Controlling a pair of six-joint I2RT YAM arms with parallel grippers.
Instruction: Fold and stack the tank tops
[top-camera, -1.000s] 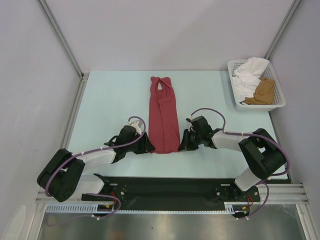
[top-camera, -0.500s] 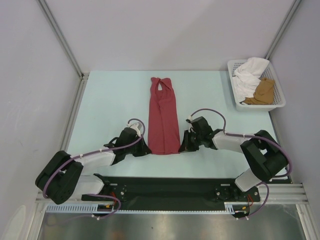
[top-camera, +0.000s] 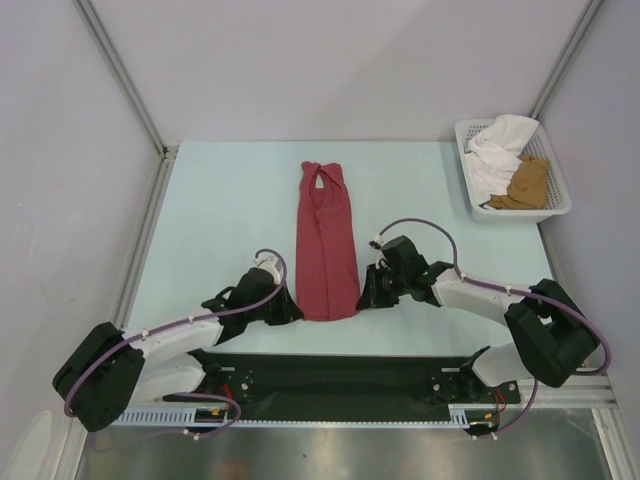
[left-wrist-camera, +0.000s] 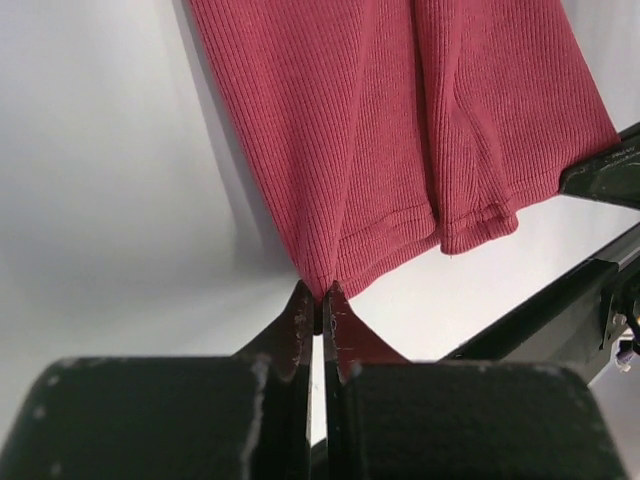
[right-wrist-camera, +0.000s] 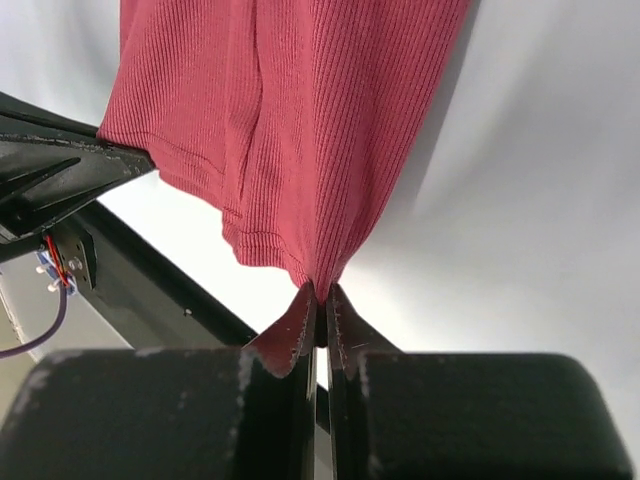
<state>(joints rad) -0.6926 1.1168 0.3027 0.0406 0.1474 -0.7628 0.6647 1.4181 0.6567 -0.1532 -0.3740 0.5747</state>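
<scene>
Seen from above, a pale table holds the dark red tank top. It lies as one long narrow strip down the middle, with its straps at the far end and its hem at the near end. The left gripper is at the near left corner of the hem, and the right gripper is at the near right corner. At the table's far right corner, well apart from the arms, a white mesh basket holds the tan-brown tank top beside a crumpled white cloth.

The overhead view alone shows the basket and the garment's full length. It also shows the black fingertips, which are at the hem's two corners.

The wrist cameras show them close up. In the left wrist view, the two black fingers are pressed almost together, pinching a corner of ribbed red cloth at their very tips. The fabric spreads away from the pinch in overlapping layers, with two stitched hem edges visible.

In the right wrist view, that gripper's fingers are also squeezed nearly together, nipping the opposite hem corner. The cloth fans out from the tips and casts a soft shadow on the table. Whether the hem is lifted clear of the surface cannot be told.
</scene>
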